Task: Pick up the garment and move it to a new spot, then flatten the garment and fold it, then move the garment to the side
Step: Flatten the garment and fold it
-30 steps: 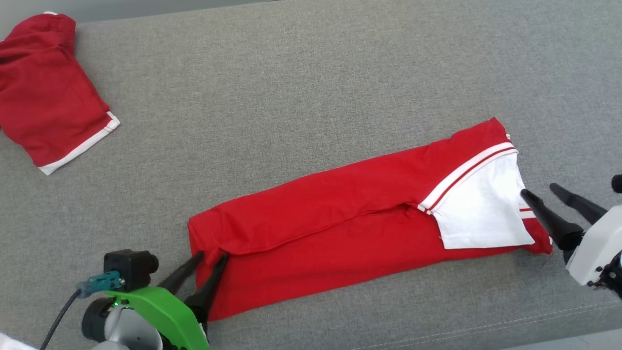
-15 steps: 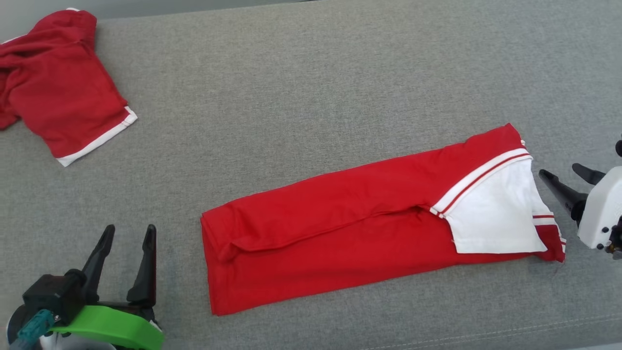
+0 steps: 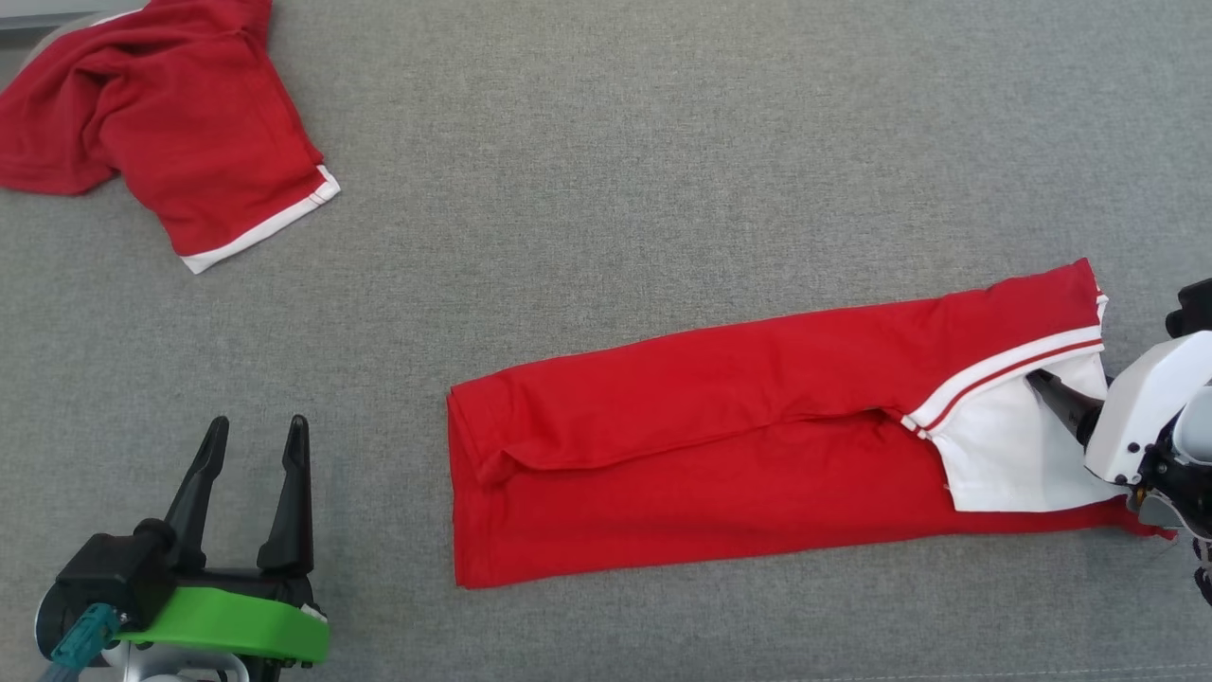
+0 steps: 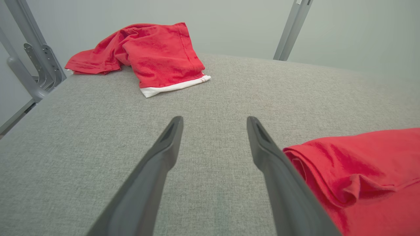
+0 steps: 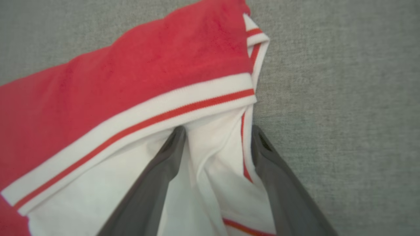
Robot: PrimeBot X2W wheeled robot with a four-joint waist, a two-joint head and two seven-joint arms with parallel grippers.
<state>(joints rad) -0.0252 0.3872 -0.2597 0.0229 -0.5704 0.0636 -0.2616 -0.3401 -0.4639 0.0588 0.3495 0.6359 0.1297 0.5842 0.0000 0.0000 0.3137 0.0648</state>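
As the folded red garment (image 3: 720,455) lies lengthwise across our front, our right gripper (image 5: 218,134) straddles its white end, spread wide and gripping nothing; our left gripper (image 3: 256,436), also spread, sits apart from the other end.

Your left gripper (image 3: 258,422) has let go. A second ago its jaws sat already open at the folded garment's (image 3: 739,455) corner toward the desk's (image 3: 663,142) left edge. Now they stand wide apart, clear of the cloth and nearer that left edge. Your right gripper (image 5: 218,129) had drawn off the other end half a second ago and has come back in, jaws spread astride a ridge of the white panel (image 5: 203,183). The head camera has swung too, so the whole scene sits shifted.
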